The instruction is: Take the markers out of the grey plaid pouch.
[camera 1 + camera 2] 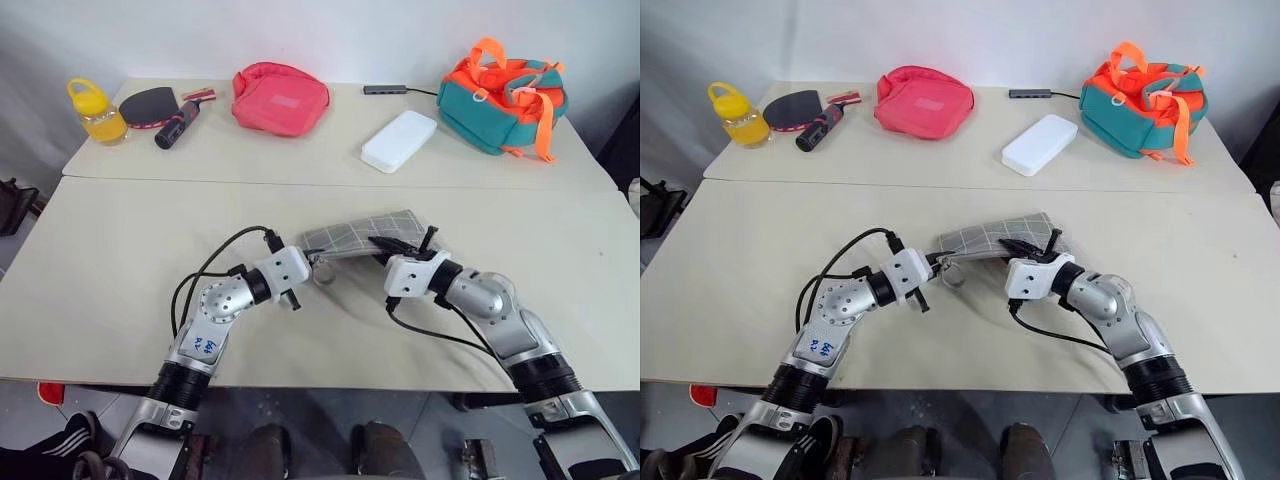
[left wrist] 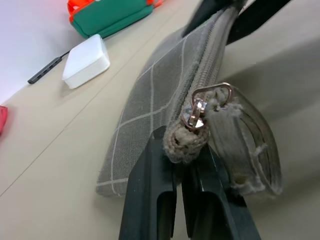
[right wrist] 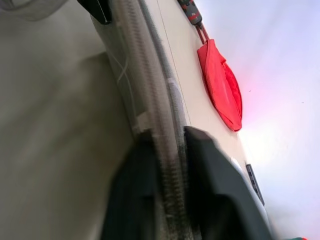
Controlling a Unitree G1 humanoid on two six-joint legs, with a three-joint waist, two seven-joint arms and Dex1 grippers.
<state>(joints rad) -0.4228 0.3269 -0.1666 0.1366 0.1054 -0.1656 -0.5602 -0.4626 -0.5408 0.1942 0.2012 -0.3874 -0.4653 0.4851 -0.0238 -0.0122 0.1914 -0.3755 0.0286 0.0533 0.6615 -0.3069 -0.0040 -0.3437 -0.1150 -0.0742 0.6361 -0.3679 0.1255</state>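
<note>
table (image 1: 120, 290): two beige tops pushed together, seam running 9 to 3 o'clock across the head views
teal and orange bag (image 1: 503, 95): far table, 1 o'clock corner
pink-red bag (image 1: 281, 98): far table, 12 o'clock, lying flat
grey plaid pouch (image 1: 362, 237): near table, centre, held up on its edge between both grippers, zipper on top and shut; loop end at 9 o'clock, other end at 3 o'clock
markers: can't tell, none visible, pouch zipped
white box (image 1: 399, 141): far table, between the two bags, at 1 o'clock from pouch
paddle (image 1: 150, 105): far table, 10 o'clock, black face up
yellow bottle (image 1: 96, 111): 10 o'clock corner, just beside paddle
black cylinder (image 1: 177, 127): red end, touching paddle edge
left gripper (image 2: 180, 165): fingers pinched together on pouch's loop-end corner, just under the zipper ring
right gripper (image 3: 162, 170): fingers clamped either side of the zipper seam at pouch's 3 o'clock end
wrist loop (image 2: 247, 150): grey, frayed, hangs off the ring beside left gripper
adapter (image 1: 385, 89): small dark bar with cable, far edge at 12 o'clock
</note>
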